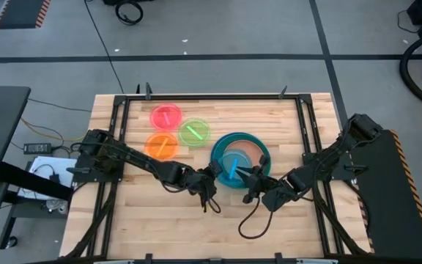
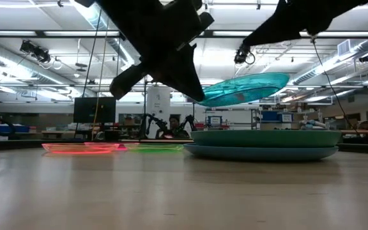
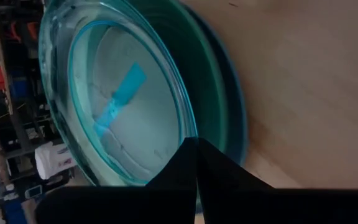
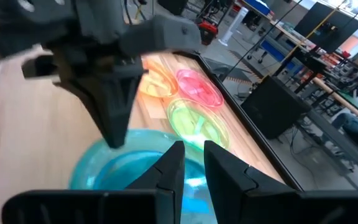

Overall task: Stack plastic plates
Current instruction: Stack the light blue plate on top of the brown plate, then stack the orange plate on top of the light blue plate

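A small cyan plate [image 1: 233, 165] hangs tilted above a stack [image 2: 264, 144] of larger plates: a blue one underneath, a teal one [image 1: 258, 143] on it, and a brownish-orange one [image 1: 246, 150] inside. My right gripper [image 4: 193, 163] is slightly open above the cyan plate's [image 4: 117, 168] near-right rim. My left gripper [image 3: 196, 144] is shut, with its tips at the opposite, left rim. Pink [image 1: 165, 116], green [image 1: 194, 133] and orange [image 1: 161, 145] small plates lie flat on the table to the far left of the stack. My left gripper has its shut fingertips against the cyan plate's left rim [image 4: 112, 144], slanting down from the table's left. Whether they pinch the rim or only press on it, I cannot tell. My right gripper holds nothing, its two fingers slightly apart above the cyan plate, coming nearly level from the table's near right. The plate [image 2: 248, 88] is lifted clear of the stack and tilted, its left edge lower.
A dark frame [image 1: 299, 117] borders the wooden table top. My right arm's black cable [image 1: 251, 224] hangs in a loop above the table near the front, below my right gripper. Bare wood lies in front of the stack and at the far right.
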